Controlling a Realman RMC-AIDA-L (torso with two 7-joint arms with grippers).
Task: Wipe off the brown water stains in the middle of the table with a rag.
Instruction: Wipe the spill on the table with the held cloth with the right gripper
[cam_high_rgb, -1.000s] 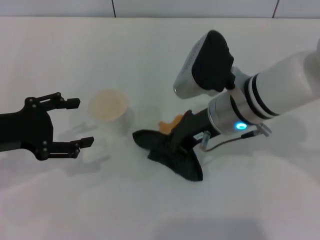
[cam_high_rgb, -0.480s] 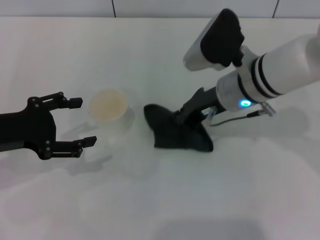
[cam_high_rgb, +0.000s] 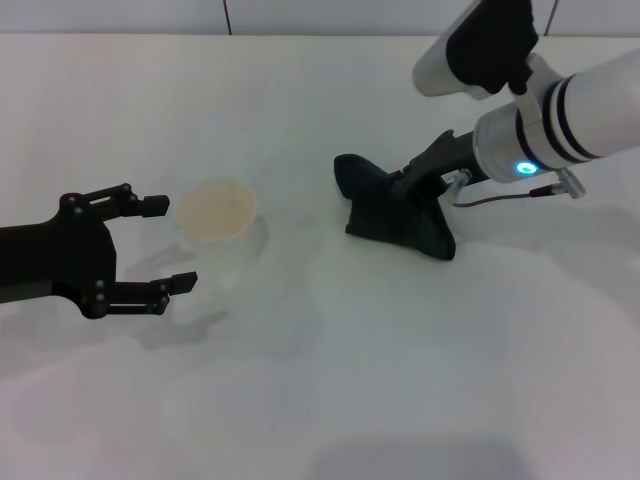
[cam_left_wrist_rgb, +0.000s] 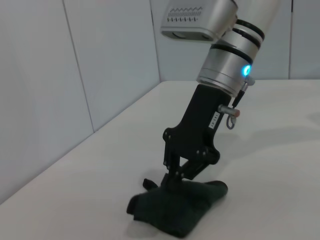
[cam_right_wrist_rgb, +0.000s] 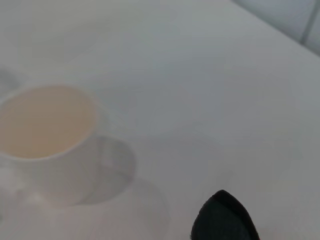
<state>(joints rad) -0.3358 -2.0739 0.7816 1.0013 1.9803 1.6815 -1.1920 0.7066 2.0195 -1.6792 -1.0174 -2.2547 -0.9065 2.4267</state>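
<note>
Your right gripper (cam_high_rgb: 398, 199) is down on the table (cam_high_rgb: 320, 400), a bit right of the middle and toward the far side. Its fingers are pinched tight on the rag (cam_high_rgb: 395, 213) — the black cloth lies bunched up flat on the white top, pressed under the fingertips. In the left wrist view you can see the same thing from the side: the right gripper (cam_left_wrist_rgb: 176, 181) leans down at a slant, and the rag (cam_left_wrist_rgb: 176, 206) sits as a dark lump right under it, touching the table.

You cannot see any brown water stains on the white top around the rag. If some liquid is left, it is hidden under the cloth.

Your left gripper (cam_high_rgb: 165, 245) hangs over the left side of the table, well apart from the rag. Its fingers are spread wide and hold nothing. Just beside its fingertips stands a white cup (cam_high_rgb: 216, 215), tan inside — the cup sits between the left gripper and the rag. The right wrist view shows this cup (cam_right_wrist_rgb: 47, 137) too, with one dark corner of the rag (cam_right_wrist_rgb: 222, 217) near it.
</note>
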